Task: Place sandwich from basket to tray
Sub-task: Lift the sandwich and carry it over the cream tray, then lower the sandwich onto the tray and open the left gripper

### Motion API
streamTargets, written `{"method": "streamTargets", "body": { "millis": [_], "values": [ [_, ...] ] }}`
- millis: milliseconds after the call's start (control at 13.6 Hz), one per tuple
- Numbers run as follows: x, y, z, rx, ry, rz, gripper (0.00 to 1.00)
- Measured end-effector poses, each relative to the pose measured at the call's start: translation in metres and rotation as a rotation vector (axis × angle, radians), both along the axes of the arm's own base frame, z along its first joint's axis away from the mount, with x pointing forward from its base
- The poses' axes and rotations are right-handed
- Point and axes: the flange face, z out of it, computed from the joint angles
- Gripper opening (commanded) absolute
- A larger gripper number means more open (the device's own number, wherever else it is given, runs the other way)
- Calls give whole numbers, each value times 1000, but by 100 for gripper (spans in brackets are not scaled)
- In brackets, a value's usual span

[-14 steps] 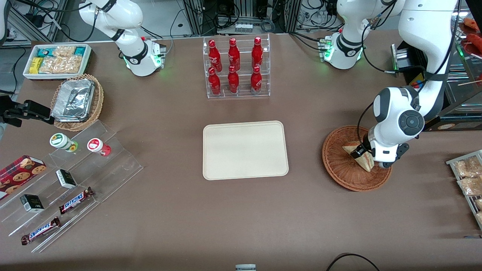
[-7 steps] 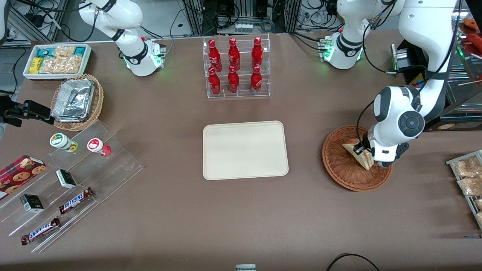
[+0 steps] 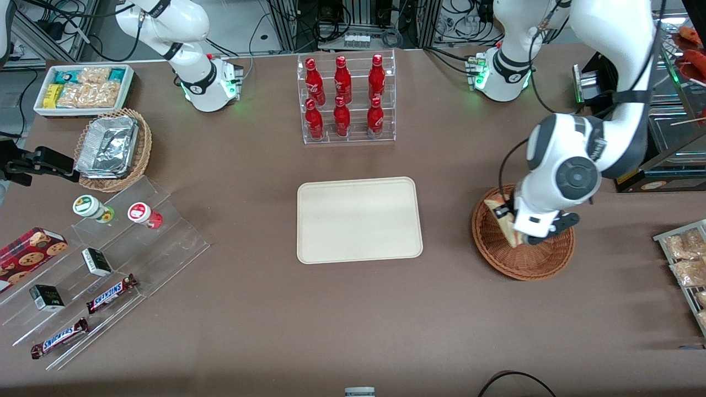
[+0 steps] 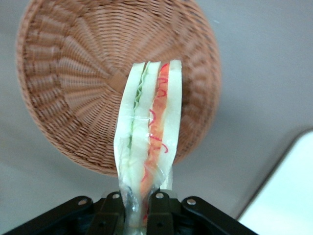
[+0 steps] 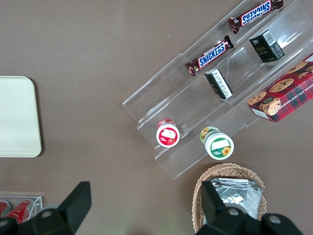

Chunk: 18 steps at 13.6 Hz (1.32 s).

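Left gripper [image 3: 510, 223] over the basket [image 3: 491, 251], toward the working arm's end of the worktop [image 3: 353, 320]. Fingers [image 4: 111, 211] clamped narrow on the sandwich [image 4: 149, 142], gripping its wrapped end. Sandwich lifted clear of the basket floor, held on edge with cut face toward the wrist camera: green, white and red layers between pale bread, clear film around it. In front view, sandwich [image 3: 501, 219] partly hidden by the wrist, hanging above the basket part nearest the tray. Basket otherwise bare in wrist view, woven centre [image 4: 117, 78] visible past the wedge. Tray [image 3: 358, 219] flat mid-worktop, well apart from the basket, nothing on it; one corner [image 4: 288, 196] visible in wrist view. Bottle rack [image 3: 346, 99] farther from the front camera than the tray.
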Motion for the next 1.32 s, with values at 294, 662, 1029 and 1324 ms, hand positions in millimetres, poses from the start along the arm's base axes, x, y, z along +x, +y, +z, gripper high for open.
{"method": "streamTargets", "body": {
  "millis": [294,662,1029,1324],
  "values": [
    [-18,-80,-1,-10,-6,-134,0],
    [-32,-178,-13,-35,-16,-276,0],
    [-41,-267,-47,-58,-17,-315,0],
    [-55,-322,-82,-70,-38,-333,0]
  ]
}}
